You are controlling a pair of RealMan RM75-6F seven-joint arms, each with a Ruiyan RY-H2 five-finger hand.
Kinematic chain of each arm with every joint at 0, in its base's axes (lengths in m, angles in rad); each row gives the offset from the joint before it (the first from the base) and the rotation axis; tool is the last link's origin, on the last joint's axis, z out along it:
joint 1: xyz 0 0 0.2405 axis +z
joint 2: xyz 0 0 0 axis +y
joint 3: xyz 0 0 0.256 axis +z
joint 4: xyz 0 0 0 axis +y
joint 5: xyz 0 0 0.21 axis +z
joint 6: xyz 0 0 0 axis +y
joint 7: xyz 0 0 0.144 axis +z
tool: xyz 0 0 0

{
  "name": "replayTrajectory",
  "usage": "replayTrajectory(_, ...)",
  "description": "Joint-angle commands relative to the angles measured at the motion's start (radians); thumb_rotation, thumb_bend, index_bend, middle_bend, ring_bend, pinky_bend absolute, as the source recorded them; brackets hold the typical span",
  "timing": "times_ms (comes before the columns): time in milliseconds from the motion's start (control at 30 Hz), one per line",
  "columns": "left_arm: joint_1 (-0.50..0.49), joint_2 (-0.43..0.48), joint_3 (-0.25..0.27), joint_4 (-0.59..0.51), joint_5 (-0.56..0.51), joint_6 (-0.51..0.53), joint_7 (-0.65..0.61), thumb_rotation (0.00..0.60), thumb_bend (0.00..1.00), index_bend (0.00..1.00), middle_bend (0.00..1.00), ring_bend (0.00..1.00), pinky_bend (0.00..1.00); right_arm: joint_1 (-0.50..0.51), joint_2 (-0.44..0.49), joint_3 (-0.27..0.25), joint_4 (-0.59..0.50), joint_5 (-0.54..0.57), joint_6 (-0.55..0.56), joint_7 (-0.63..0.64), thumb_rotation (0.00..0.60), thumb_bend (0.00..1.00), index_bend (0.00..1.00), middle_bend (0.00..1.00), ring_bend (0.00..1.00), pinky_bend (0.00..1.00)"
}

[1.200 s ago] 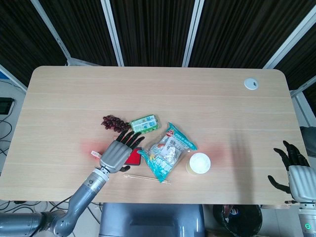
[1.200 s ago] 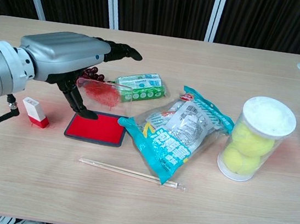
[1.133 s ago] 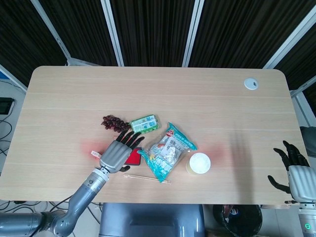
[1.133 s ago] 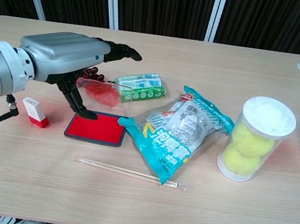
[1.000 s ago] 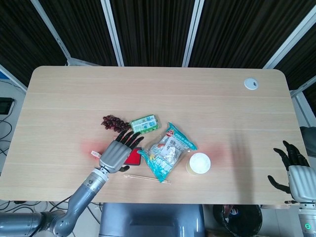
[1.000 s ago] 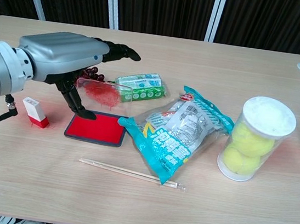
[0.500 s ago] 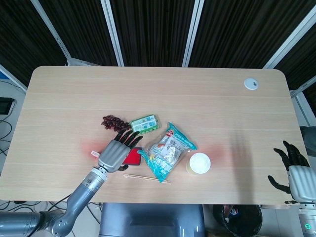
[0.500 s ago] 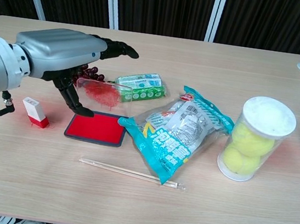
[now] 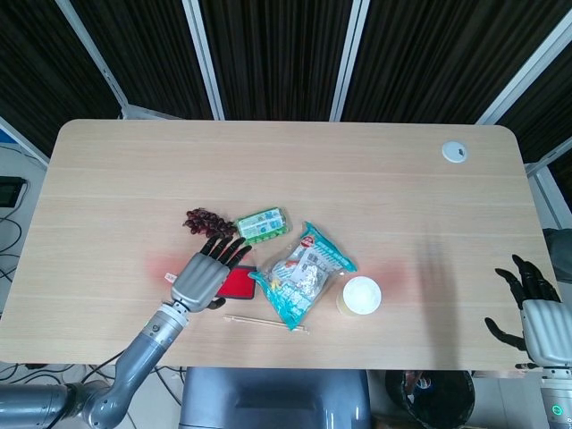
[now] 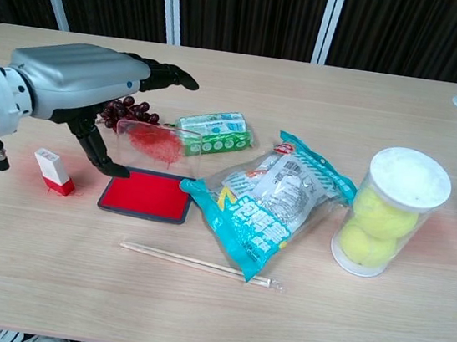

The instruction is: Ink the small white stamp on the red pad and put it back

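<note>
Leftward the left robot hand (image 10: 75, 88) has been carried a little, toward the small white stamp (image 10: 53, 171) — fingers spread wide, nothing held, thumb hanging high above the red pad's left edge. The stamp is stood upright on its red base near the counter's (image 9: 357, 179) front-left part, just left of the uncovered pad, presumably ready for a pinch. The right robot hand (image 9: 529, 308) is parked open past the counter's front-right corner. Pale wood surface; dark slatted panels behind.
</note>
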Motion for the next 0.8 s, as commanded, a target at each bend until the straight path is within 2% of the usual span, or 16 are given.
replayTrajectory(33,0.007,0.017,0.009,0.006,-0.001,0.006,-0.006,0.6,0.12,0.0,0.0,0.0,0.0,0.0,0.0,0.0,0.0,0.0,0.0,0.0,0.6,0.31,0.21,0.0,0.0,0.19)
replayTrajectory(333,0.045,0.106,0.037,0.03,0.03,0.031,-0.065,0.6,0.12,0.04,0.01,0.0,0.01,0.0,0.0,0.0,0.0,-0.001,0.001,-0.002,0.6,0.31,0.22,0.0,0.0,0.19)
replayTrajectory(633,0.096,0.198,0.076,0.092,0.082,0.039,-0.183,0.6,0.14,0.16,0.12,0.05,0.08,-0.001,-0.002,0.0,-0.001,0.0,0.003,-0.01,0.6,0.31,0.22,0.0,0.0,0.19)
replayTrajectory(800,0.114,0.216,0.094,0.134,0.105,0.025,-0.242,0.6,0.17,0.2,0.16,0.06,0.1,-0.001,-0.002,0.0,-0.003,0.0,0.004,-0.014,0.6,0.31,0.23,0.0,0.0,0.19)
